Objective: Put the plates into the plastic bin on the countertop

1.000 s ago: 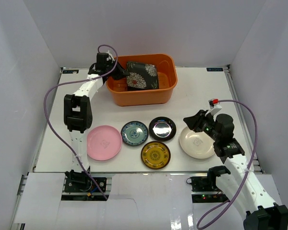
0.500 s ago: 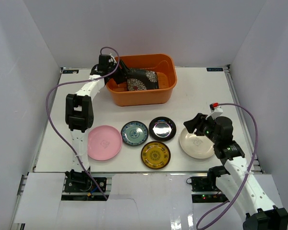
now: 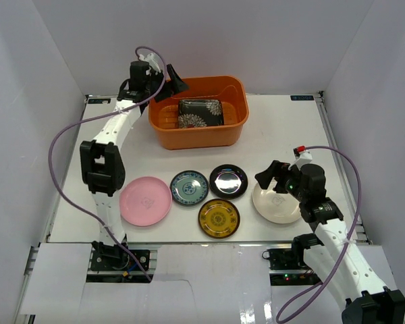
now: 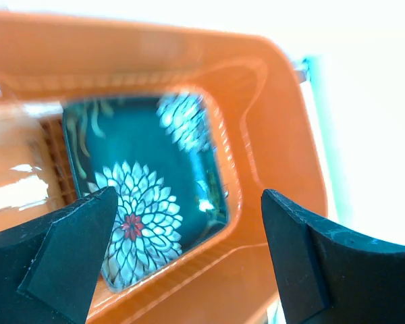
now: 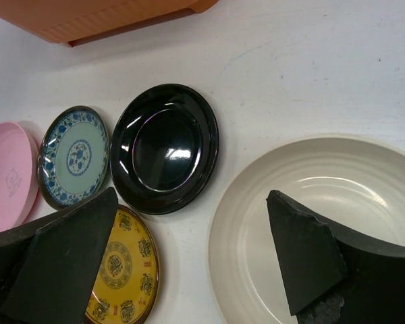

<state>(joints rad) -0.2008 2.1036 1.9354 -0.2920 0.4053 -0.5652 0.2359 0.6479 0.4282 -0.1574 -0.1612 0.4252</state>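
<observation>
- Left gripper [image 3: 175, 81], spread wide and empty, hangs over the orange bin [image 3: 189, 138], where the dark floral plate [image 3: 200, 112] lies.
- Right gripper [image 5: 192, 202], also wide, hangs above the cream plate [image 5: 310, 202] on the countertop [image 3: 283, 128].

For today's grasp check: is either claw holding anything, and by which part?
Nothing. The left claw is open above the floral plate in the orange bin; the right claw is open over the cream plate.
</observation>
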